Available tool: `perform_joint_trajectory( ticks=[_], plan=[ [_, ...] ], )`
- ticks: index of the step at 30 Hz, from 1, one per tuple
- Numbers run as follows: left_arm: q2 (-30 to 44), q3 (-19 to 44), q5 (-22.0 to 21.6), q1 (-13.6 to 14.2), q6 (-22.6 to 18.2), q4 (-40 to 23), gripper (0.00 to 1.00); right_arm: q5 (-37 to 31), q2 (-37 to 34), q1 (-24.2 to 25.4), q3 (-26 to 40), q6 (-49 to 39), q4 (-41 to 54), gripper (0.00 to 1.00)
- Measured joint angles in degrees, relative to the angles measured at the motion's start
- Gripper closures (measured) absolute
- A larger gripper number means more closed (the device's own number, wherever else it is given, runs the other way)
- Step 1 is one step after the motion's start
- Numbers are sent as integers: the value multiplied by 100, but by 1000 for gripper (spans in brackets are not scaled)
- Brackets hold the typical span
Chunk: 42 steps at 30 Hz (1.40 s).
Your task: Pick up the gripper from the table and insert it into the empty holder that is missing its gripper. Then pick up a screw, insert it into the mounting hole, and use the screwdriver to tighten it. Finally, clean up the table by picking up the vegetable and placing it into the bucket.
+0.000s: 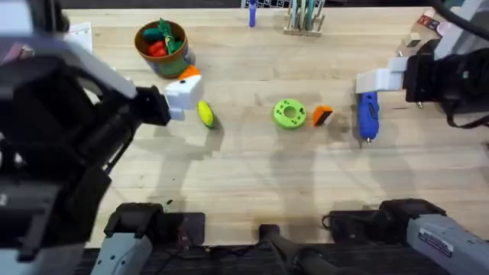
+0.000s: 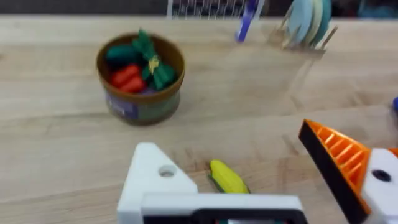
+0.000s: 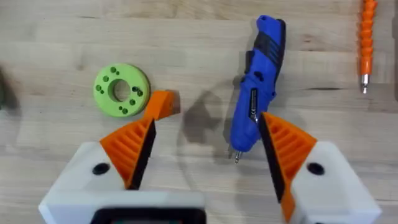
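Both hands released — left hand [image 2: 255, 186] by the vegetable [image 2: 227, 177], right hand [image 3: 205, 149] over the screwdriver [image 3: 255, 93].

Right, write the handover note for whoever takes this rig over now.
Left tool: open, empty, above the corn cob. One of its fingers is the bare white holder; its twin carries an orange pad.
Right tool: open, empty, over the blue screwdriver, not gripping it.
Orange fingertip lies on the table beside the green disc. Bucket stands at the far left, holding red and green toy vegetables.
Done: nothing visible.
Left: fit fingertip into holder, insert and tighten screw, drop corn into bucket. No screw can be made out from here.
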State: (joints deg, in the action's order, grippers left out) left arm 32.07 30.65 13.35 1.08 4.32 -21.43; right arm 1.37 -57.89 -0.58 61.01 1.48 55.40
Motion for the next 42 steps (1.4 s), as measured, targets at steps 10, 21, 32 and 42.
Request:
perform_joint_trajectory(
  ticks=[10, 21, 32, 42],
  plan=[
    [-1505, -1191, 185, 0, -111, 732, 15, 0, 0, 0, 0, 0, 0, 9],
    [-2612, -1610, 193, -101, -1013, 1178, 15, 0, 0, 0, 0, 0, 0, 9],
    [-3064, -2670, 242, -273, -1182, 2591, 15, 0, 0, 0, 0, 0, 0, 10],
    [-3149, -3029, 577, -284, -1158, 3101, 15, 0, 0, 0, 0, 0, 0, 10]
  ],
)
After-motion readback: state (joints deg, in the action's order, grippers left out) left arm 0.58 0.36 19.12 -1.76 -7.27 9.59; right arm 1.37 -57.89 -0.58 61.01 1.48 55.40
